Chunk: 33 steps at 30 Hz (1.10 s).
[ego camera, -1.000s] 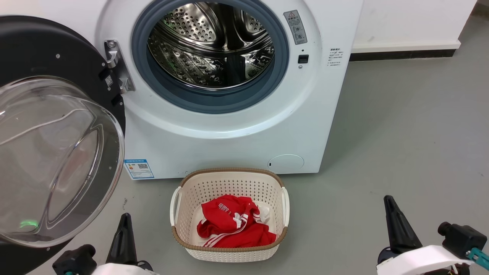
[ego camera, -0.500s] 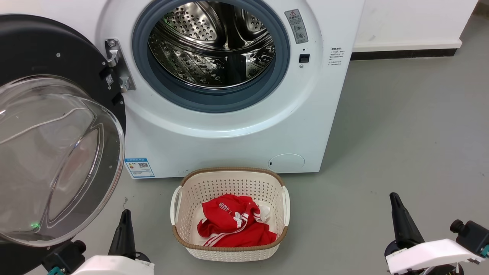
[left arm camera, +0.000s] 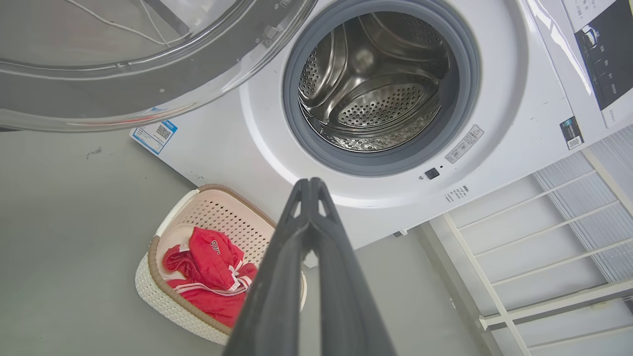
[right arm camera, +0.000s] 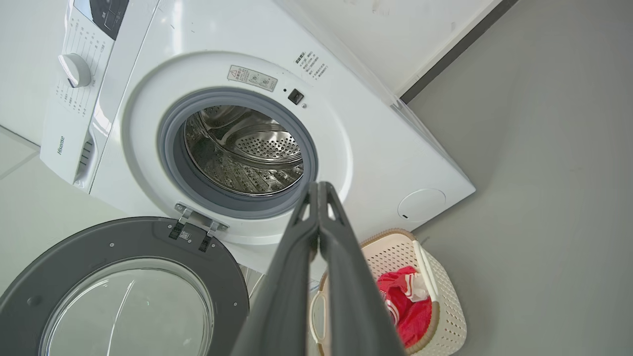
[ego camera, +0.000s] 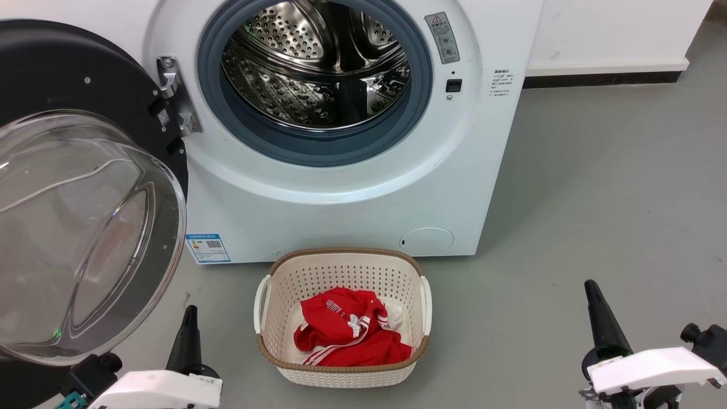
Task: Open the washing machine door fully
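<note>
low in the head view, the left gripper (ego camera: 190,318) and the right gripper (ego camera: 592,289) hang over the grey floor (ego camera: 568,199), each with its two dark fingers pressed together on nothing. between them a white basket (ego camera: 342,254) holds a red garment (ego camera: 346,335). beyond, at the left, the washing machine door (ego camera: 68,74) stands swung out on its hinge (ego camera: 173,94), seemingly wide, though its edge is cut off. behind, the washing machine (ego camera: 341,210) bares its steel drum (ego camera: 318,62).

The grey floor (ego camera: 596,187) carries the white washing machine (ego camera: 341,210) and, just in front of it, a cream perforated laundry basket (ego camera: 346,276).
</note>
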Motion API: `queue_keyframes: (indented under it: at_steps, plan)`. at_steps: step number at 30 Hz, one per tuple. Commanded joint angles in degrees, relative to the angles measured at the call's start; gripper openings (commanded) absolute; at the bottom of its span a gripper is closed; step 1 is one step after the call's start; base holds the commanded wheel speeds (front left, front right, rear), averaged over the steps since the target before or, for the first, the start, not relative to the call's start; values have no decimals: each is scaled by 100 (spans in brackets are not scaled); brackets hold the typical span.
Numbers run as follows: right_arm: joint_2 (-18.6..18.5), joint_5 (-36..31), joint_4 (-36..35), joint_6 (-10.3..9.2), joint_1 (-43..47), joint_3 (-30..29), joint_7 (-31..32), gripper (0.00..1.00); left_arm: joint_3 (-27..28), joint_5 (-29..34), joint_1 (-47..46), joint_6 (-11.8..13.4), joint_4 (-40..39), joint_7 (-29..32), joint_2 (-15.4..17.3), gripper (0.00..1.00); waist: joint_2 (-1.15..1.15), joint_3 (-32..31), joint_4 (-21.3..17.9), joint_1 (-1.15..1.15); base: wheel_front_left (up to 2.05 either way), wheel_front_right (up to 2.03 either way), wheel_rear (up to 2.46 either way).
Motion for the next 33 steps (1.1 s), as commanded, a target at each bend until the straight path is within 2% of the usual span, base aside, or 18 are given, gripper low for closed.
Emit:
queue_keyframes:
  at_steps: [1, 33]
  plan:
    - [-42, 217, -40, 0, -185, -28, 37, 0, 31, -203, -180, -39, -20, 46, 12, 0, 0, 2, 2, 0, 0, 0, 0]
    - [-43, 2211, 135, 0, -408, -240, 504, 0, 139, -2262, -521, -224, 289, 557, 13, 0, 0, 41, 37, 0, 0, 0, 0]
